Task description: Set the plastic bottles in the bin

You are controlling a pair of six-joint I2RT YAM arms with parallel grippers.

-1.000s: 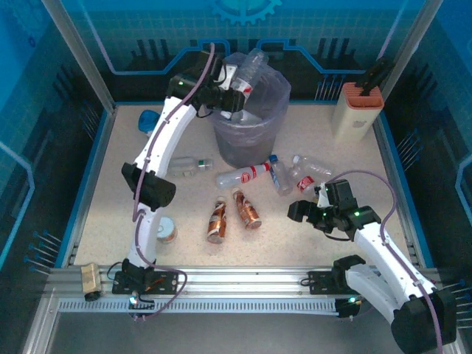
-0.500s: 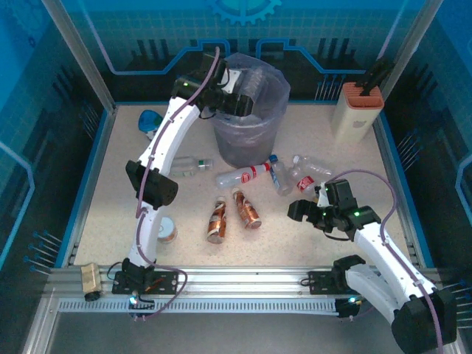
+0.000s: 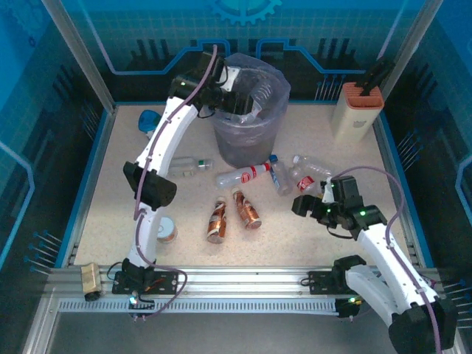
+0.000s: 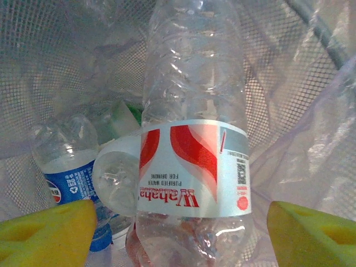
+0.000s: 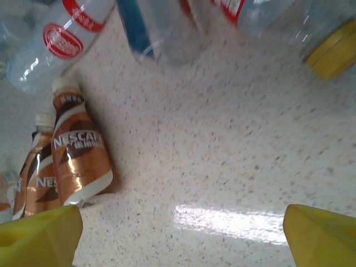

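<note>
The left gripper hangs wide open over the bin, top middle. A red-label bottle sits inside. The right gripper, open too, should grab a clear bottle next.

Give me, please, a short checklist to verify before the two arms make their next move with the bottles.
1. Left tool open: ok, its fingers stand apart from the red-label bottle.
2. Red-label bottle inside the bin: ok, it lies beside a blue-label bottle.
3. Left tool free of the bag: cannot tell.
4. Right tool open and empty: ok.
5. Clear bottles centred under the right tool: not ok, they lie off to one side in the wrist view.
6. Table cleared: not ok, loose bottles lie in front of the bin.
</note>
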